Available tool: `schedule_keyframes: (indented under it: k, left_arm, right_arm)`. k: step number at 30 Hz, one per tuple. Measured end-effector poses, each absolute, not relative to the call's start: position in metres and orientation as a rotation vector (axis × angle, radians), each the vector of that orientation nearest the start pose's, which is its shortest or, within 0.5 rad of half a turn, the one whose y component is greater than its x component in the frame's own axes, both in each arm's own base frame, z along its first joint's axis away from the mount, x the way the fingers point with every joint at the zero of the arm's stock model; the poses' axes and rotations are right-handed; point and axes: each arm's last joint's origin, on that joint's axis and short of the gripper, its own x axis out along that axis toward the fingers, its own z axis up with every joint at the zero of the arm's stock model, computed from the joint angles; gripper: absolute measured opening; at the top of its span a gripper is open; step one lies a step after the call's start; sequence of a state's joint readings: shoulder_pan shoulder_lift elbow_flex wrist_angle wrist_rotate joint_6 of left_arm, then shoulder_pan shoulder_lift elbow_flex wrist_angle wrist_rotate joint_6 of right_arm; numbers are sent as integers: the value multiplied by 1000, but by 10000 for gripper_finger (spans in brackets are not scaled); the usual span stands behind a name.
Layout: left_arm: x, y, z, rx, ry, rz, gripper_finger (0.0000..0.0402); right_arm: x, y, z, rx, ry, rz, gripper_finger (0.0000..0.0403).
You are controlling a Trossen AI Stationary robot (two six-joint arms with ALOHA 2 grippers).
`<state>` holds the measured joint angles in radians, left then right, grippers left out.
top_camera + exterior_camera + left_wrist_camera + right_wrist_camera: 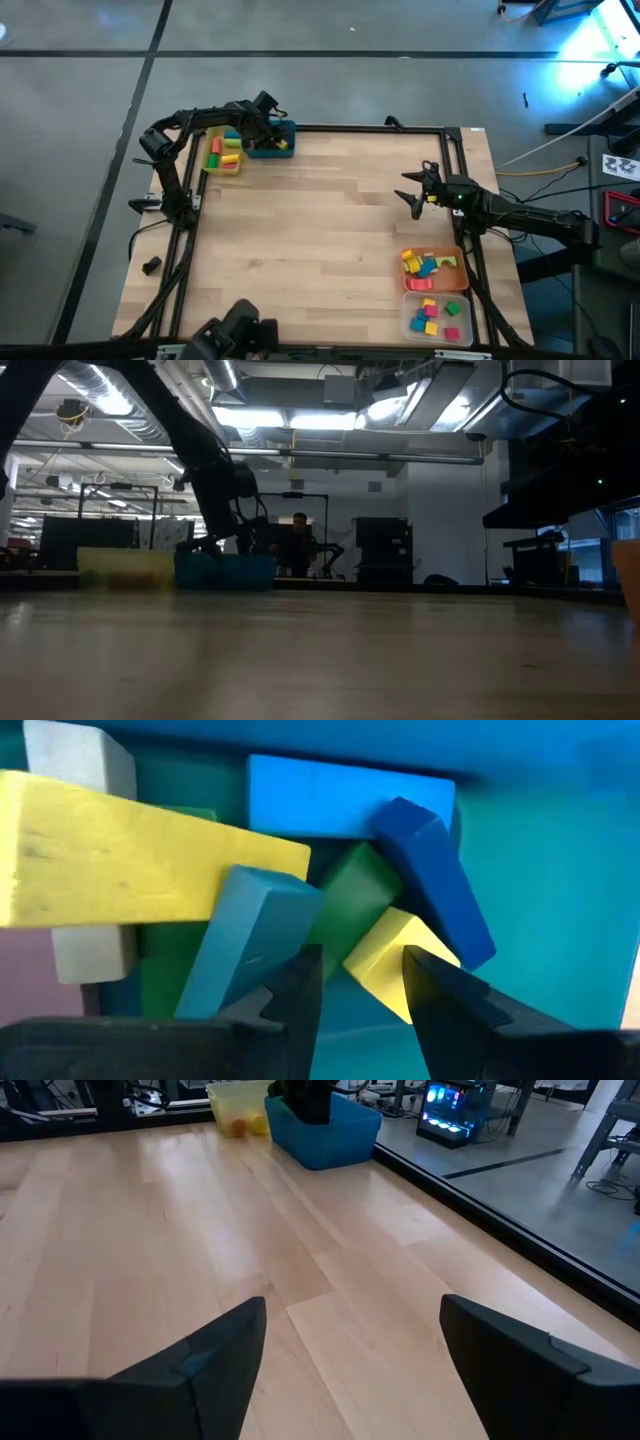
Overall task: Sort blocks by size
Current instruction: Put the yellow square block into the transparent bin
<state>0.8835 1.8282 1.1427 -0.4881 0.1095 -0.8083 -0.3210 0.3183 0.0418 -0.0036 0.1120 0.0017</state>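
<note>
Your left tool [360,988] hangs inside the blue tray [272,150], fingers apart and holding nothing, just over a yellow block [392,960] in the pile. If that is your target, straddle it squarely before closing. The right tool [418,190] waits wide open over the bench [320,240].

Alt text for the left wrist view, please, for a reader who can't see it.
The left gripper hangs over a teal tray of jumbled blocks, its two dark fingers apart with nothing between them. Just past the fingertips lie a small yellow block, a green block, a leaning dark blue bar and a long yellow bar.
</note>
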Motion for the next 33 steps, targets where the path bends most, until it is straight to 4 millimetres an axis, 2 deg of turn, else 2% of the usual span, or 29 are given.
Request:
schedule_keyframes:
  k: [7, 17, 25, 33]
  left_arm:
    - [222, 274, 161, -1263, 743, 1116, 134]
    - [226, 273, 162, -1046, 838, 983, 135]
    - [231, 276, 165, -951, 809, 913, 174]
    - [229, 273, 164, -961, 848, 901, 209]
  right_arm:
    - [107, -39, 150, 31, 280, -431, 298]
    - [107, -39, 150, 31, 280, -431, 299]
    - [107, -39, 150, 31, 280, -431, 298]
    - [107, -39, 150, 31, 280, -431, 298]
